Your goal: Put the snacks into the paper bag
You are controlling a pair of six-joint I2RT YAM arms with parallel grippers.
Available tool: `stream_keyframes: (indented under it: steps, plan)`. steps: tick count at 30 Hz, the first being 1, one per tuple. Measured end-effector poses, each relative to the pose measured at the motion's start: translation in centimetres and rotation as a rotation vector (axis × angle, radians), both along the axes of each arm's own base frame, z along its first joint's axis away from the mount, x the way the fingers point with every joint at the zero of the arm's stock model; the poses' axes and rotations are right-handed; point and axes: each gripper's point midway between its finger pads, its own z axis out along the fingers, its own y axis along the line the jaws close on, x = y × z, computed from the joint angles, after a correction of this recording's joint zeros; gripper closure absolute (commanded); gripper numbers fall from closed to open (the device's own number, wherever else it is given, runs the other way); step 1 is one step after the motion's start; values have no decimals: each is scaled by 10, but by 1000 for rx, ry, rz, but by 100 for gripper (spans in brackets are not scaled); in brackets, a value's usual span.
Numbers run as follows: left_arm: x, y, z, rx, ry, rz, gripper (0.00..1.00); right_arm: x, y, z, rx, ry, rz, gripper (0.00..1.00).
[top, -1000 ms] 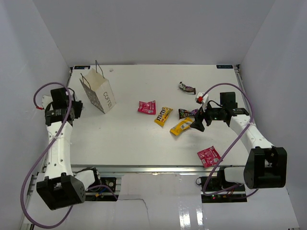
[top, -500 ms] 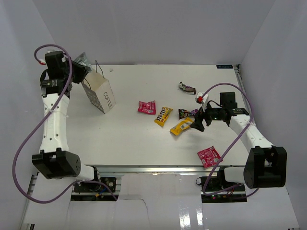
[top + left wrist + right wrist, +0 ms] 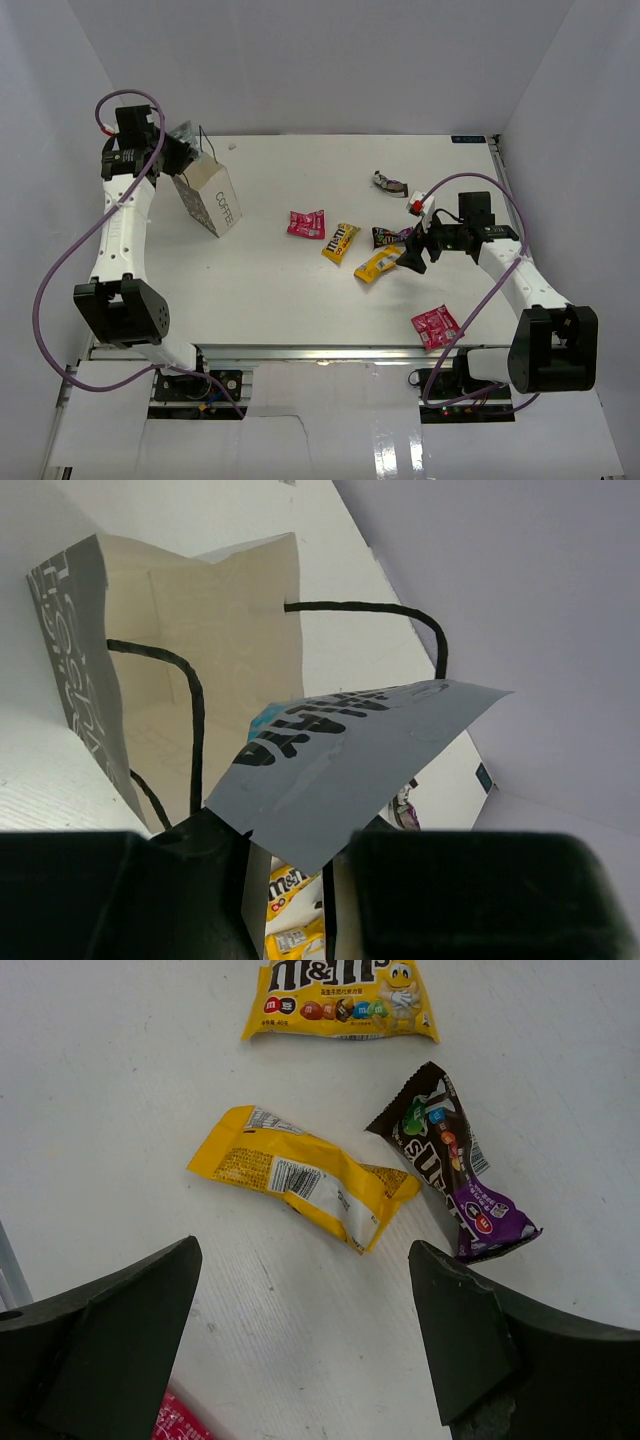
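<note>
Left gripper (image 3: 178, 150), raised high, pinches a grey packet (image 3: 350, 760), long axis jutting over the paper bag's (image 3: 212, 198) open mouth at far left. Right gripper (image 3: 412, 257) hovers wide open over a diagonal yellow packet (image 3: 300, 1180).

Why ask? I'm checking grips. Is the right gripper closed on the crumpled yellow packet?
No, the right gripper stands wide open, and the crumpled yellow packet lies untouched on the table.

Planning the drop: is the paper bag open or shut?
Open: the left wrist view looks straight into the paper bag, its inner walls plainly showing.
</note>
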Motion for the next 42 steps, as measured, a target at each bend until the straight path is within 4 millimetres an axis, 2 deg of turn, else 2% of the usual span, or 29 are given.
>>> stream_keyframes:
  steps: [3,5,10,12,13,14,15,16,26,32,35,37,38,42]
  plan:
    - [-2,2,-7,5,18,12,99,1,0,0,1,-6,0,10]
    - [-4,3,-13,3,34,18,93,2,0,-1,1,-2,0,10]
    - [-7,2,-26,-5,68,21,66,2,0,-5,0,14,0,10]
    - [-7,2,-26,-6,70,22,54,2,0,-6,0,16,1,10]
    - [-7,2,-26,-5,69,21,52,2,0,-6,0,17,1,10]
    - [-7,2,-26,-7,68,23,44,2,1,-6,1,18,1,10]
    - [-6,2,-26,-8,67,25,43,2,1,-6,1,18,2,10]
    - [-6,2,-26,-9,68,25,37,2,1,-7,1,20,2,10]
    - [-4,0,-17,-17,46,13,35,10,7,-5,-4,19,34,10]
    - [2,-14,-2,-25,-25,-88,34,35,21,-7,-39,36,68,8]
    - [2,-25,13,-18,-103,-175,29,54,27,-20,-101,49,88,3]
    - [-5,-35,26,-11,-166,-242,28,65,27,-33,-168,51,102,0]
    - [-10,-40,34,-5,-201,-278,27,70,26,-40,-203,55,114,6]
    - [-39,-58,72,36,-366,-405,25,84,18,-70,-336,61,171,12]
